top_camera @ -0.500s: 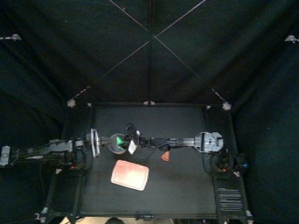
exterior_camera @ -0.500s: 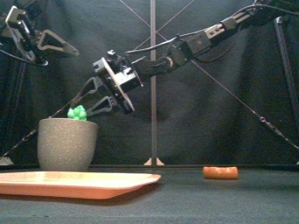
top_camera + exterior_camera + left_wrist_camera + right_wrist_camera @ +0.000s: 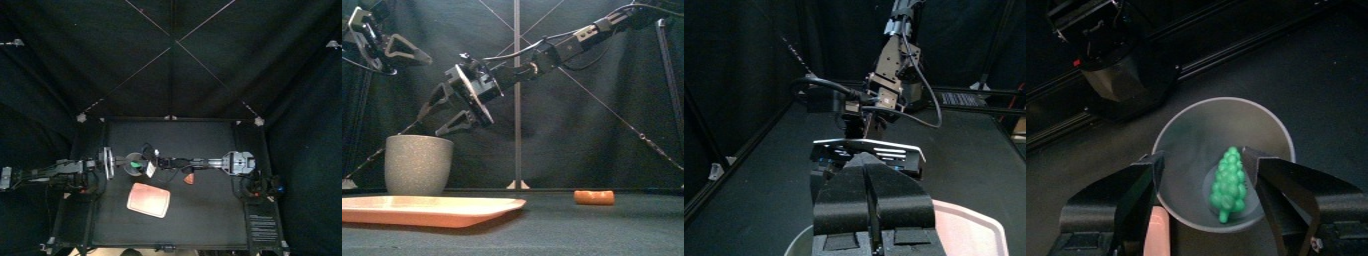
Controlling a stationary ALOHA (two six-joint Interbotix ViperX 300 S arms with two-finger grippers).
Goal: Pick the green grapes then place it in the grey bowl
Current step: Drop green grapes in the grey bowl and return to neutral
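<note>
The green grapes (image 3: 1228, 185) lie inside the tall grey speckled cup (image 3: 418, 165), seen from straight above in the right wrist view. My right gripper (image 3: 460, 112) hangs open just over the cup's rim (image 3: 1184, 125), a jaw on each side and nothing between them. From the front the grapes are hidden by the cup wall. In the top view the cup (image 3: 135, 160) shows a green spot under the right gripper (image 3: 146, 160). The left gripper (image 3: 871, 205) rests at the table's left side, jaws shut on nothing.
A flat pink tray (image 3: 422, 209) lies at the front left of the table, also the tray (image 3: 150, 201) from above. A small orange toy (image 3: 595, 197) sits to the right on the table.
The grapes were held between the right gripper's fingers above the cup; they are now released and lie inside it. The right gripper has risen slightly.
</note>
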